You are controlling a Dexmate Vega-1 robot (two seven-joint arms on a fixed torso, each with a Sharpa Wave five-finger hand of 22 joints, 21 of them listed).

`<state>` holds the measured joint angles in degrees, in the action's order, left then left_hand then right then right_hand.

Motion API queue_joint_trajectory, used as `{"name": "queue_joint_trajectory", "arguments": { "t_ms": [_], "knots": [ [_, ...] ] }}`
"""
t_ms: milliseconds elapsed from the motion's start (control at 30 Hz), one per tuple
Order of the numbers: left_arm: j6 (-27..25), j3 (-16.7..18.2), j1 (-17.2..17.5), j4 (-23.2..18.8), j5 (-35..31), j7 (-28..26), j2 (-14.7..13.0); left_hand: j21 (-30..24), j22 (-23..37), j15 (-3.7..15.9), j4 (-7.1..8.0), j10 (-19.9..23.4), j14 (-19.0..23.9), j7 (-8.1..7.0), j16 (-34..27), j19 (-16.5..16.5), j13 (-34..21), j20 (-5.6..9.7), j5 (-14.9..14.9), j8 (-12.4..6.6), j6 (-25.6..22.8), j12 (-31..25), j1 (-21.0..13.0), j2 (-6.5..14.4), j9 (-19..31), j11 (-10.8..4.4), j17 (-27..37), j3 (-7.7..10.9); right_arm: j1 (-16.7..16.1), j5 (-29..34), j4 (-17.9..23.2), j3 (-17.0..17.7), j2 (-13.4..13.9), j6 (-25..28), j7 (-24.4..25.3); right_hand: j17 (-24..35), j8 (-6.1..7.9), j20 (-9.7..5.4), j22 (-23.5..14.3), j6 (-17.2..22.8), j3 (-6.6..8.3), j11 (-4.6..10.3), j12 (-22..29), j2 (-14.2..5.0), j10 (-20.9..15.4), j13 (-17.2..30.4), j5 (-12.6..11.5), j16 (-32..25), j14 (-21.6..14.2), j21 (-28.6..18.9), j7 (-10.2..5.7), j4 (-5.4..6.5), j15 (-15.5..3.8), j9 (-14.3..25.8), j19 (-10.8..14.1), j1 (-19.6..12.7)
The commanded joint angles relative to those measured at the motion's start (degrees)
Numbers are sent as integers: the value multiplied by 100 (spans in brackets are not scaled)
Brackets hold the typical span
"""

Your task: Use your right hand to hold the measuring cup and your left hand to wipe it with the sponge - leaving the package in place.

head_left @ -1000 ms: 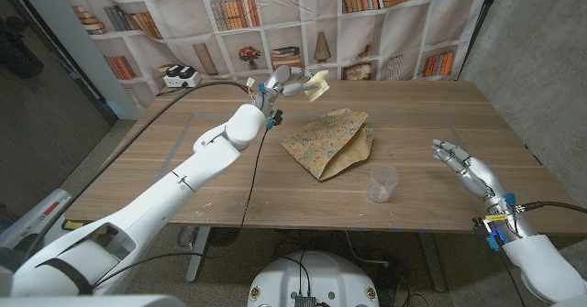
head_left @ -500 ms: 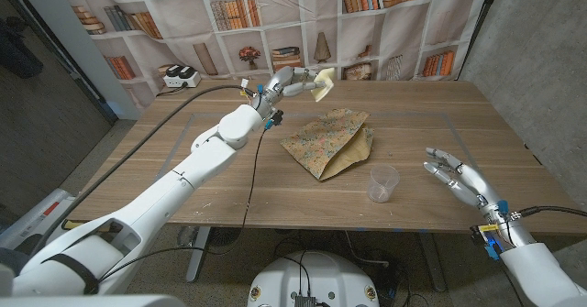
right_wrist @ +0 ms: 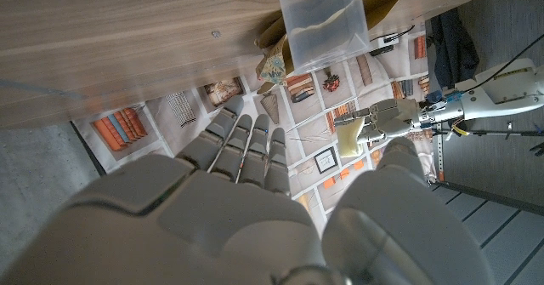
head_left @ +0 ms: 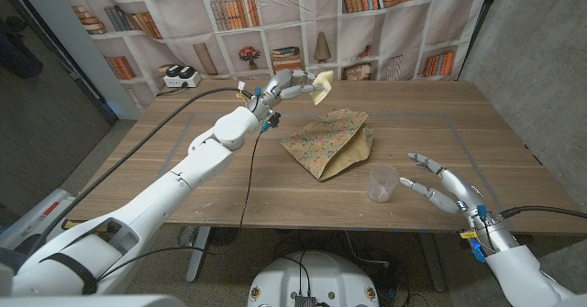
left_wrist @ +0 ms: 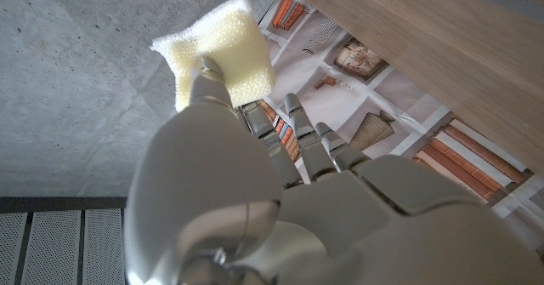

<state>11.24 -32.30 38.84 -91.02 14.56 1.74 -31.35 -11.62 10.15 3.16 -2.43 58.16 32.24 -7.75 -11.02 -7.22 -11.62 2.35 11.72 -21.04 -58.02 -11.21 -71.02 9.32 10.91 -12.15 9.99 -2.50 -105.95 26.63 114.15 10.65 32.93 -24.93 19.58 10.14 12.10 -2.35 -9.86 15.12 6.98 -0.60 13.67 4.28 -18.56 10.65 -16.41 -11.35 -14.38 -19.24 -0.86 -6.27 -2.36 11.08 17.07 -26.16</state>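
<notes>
Wooden table (head_left: 220, 174) bears measuring cup (head_left: 382, 184) beside spread, empty right robot hand (head_left: 444, 189); left robot hand (left_wrist: 255, 191) pinches sponge (left_wrist: 217, 51).

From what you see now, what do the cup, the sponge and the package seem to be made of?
The cup looks like clear plastic with a slightly frosted finish: the table grain shows through it. The sponge, held by the left hand, looks like pale yellow foam with a porous, matte surface. The package seems to be paper, brown inside with a printed flower pattern outside, creased and matte.
</notes>
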Motion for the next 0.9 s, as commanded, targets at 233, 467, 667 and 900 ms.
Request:
{"name": "queue_joint_trajectory", "arguments": {
  "t_ms": [233, 467, 667, 900],
  "knots": [
    [301, -80, -228, 368, 22, 451, -64, 20, 17, 765, 55, 45, 7, -1, 22, 44, -4, 110, -15, -20, -86, 19, -2, -9, 20, -6, 21, 11, -113, 937, 404, -510, 181, 1130, 381, 32, -114, -279, -21, -355, -27, -28, -117, 161, 235, 22, -193, 74, 110, 177, 197, -148, 23, 19, -35, -223],
    [431, -99, -288, 412, -57, 541, -87, 34, 16, 765, 48, 20, -54, -26, 40, 99, -3, 97, -29, -12, -81, 28, -24, -32, 17, -6, 18, 27, -39, 879, 445, -822, 251, 1609, 474, 43, -178, -207, -28, -729, -38, -133, -205, 209, 504, 29, -350, 106, 309, 333, 429, -190, 184, 27, -150, -367],
    [471, -83, -273, 432, -49, 569, -102, 32, 16, 784, -11, -20, -75, -55, 41, 112, -2, 90, -31, 3, -54, 39, -144, -13, 18, -9, 17, 99, 54, 823, 410, -1041, 363, 1867, 672, 47, -173, -151, -31, -863, -44, -192, -227, 221, 622, 31, -421, 107, 394, 408, 547, -200, 283, 29, -201, -434],
    [532, -55, -235, 464, -11, 577, -100, 31, 15, 771, -12, -31, -79, -76, 38, 119, -2, 102, -43, -6, -76, 39, -130, -73, 19, -6, 14, 82, 205, 642, 271, -1286, 505, 1982, 922, 48, -160, -141, -31, -879, -45, -181, -217, 225, 620, 32, -445, 99, 400, 426, 556, -206, 289, 30, -202, -464]
  ]
}}
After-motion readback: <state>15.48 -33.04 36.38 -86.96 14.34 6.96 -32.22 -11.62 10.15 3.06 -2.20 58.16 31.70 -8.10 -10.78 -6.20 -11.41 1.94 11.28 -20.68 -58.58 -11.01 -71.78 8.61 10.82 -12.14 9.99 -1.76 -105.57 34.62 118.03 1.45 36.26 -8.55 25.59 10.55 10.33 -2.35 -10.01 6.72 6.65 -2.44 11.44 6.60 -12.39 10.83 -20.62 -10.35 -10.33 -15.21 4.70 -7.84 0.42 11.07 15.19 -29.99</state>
